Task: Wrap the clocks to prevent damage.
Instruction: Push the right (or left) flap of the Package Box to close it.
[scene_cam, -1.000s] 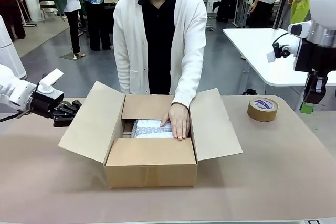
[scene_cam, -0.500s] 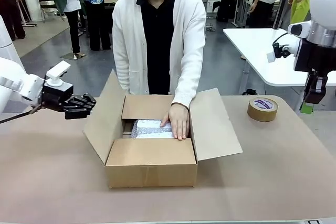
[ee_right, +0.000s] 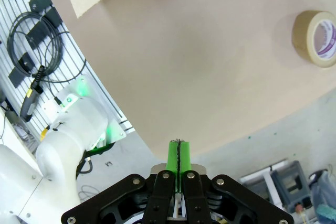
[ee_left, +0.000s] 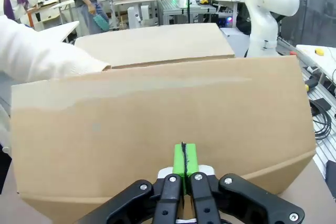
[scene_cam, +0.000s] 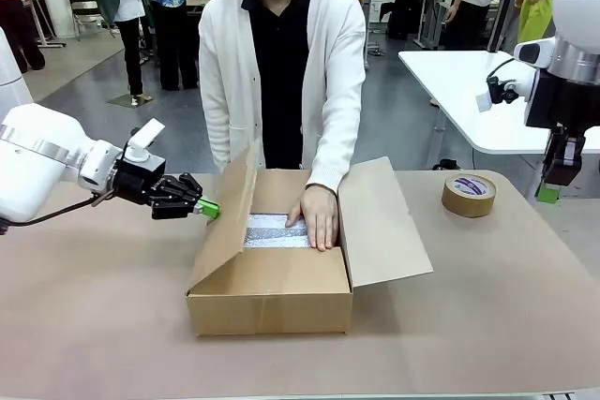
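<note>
Front view: on the tan surface (scene_cam: 487,297), the open brown cardboard box (scene_cam: 272,302) could skid sideways, since the left claw (scene_cam: 208,210), shut tight and empty, is against its raised left flap (scene_cam: 225,222). That flap may fold down onto the person's hand (scene_cam: 321,217), which rests on the whitish bubble-wrapped bundle of clocks (scene_cam: 272,229) inside the box (the right claw (scene_cam: 549,195), also shut and empty, hangs well apart).
</note>
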Available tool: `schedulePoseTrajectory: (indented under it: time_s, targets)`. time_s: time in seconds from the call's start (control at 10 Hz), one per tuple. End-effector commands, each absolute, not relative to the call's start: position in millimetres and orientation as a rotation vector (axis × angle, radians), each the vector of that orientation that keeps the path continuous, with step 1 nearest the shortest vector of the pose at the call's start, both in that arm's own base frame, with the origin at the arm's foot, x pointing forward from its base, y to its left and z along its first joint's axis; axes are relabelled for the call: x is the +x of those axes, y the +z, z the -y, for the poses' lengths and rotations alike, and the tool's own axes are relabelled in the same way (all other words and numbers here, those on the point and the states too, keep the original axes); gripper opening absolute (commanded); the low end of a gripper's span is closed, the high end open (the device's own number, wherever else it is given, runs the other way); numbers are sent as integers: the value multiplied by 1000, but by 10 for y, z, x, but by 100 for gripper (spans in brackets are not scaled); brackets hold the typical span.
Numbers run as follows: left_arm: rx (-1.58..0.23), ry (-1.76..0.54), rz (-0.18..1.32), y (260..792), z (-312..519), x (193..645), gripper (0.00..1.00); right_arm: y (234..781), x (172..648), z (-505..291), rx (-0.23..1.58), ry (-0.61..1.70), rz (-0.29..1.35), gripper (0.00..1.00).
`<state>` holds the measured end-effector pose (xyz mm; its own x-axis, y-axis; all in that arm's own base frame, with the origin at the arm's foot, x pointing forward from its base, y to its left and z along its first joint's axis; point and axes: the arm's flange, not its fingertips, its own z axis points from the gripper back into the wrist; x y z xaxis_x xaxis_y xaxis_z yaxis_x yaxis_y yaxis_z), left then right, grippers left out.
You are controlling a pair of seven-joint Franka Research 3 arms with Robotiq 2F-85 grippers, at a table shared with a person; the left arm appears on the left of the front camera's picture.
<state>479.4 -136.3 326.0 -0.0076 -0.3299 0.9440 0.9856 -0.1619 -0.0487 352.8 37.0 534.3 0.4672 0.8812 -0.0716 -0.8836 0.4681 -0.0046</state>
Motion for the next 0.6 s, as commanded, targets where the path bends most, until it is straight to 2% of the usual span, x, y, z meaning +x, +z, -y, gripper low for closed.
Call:
schedulePoseTrajectory:
  time_s: [0.0,0.2,0.5]
  targets:
    - [-1040,-1476,873,3156,1515,4843,0,5324,3509,-369,-30,1081,-58,1]
    - [-964,-1484,806,2989,1539,4853,0,5324,3509,-369,-30,1081,-58,1]
    - [-945,-1466,763,2860,1479,4889,0,5324,3509,-369,-30,1081,-58,1]
